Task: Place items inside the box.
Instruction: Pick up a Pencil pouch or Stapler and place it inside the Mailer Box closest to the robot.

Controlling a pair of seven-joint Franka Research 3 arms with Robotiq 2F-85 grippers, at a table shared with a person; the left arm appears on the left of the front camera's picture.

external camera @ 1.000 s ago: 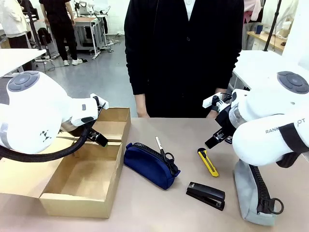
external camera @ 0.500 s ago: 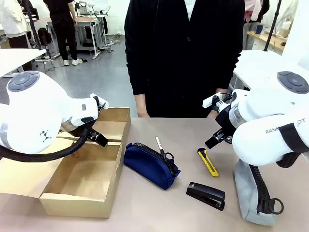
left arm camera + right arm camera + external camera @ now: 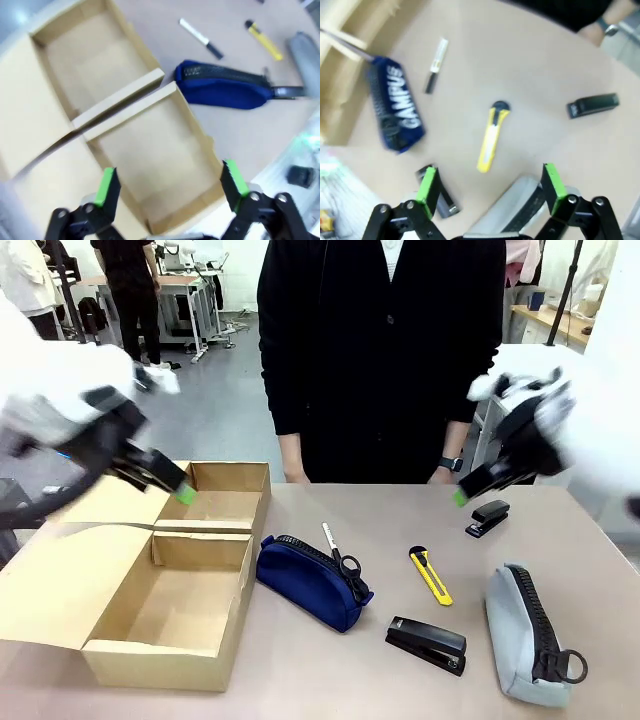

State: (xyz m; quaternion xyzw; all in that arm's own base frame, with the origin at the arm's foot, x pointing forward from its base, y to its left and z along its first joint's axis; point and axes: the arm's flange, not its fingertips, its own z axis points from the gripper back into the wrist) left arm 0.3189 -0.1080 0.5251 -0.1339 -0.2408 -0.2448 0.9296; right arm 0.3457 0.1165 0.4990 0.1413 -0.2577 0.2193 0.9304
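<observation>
The long brown cardboard box [image 3: 170, 585] lies open at the left, both compartments [image 3: 150, 150] bare. To its right are a navy pouch [image 3: 310, 582], a slim white item with a black end [image 3: 330, 538], a yellow utility knife [image 3: 431, 575], a black stapler [image 3: 427, 644], a smaller black stapler [image 3: 487, 518] and a grey-blue pouch [image 3: 528, 635]. My left gripper [image 3: 172, 483] hangs open above the box's near compartment. Blurred with motion, my right gripper [image 3: 472, 485] is open and holds nothing above the knife [image 3: 492, 137] and grey pouch [image 3: 490, 184].
A person in black stands at the table's far edge, a hand with a watch [image 3: 445, 468] resting there. The box's flap lids [image 3: 60, 570] spread out to the left. Bare tabletop lies between the items and along the front edge.
Both arms have swung up and outward quickly and are blurred. The right arm's move has uncovered the smaller stapler and the whole grey pouch. The items have not moved.
</observation>
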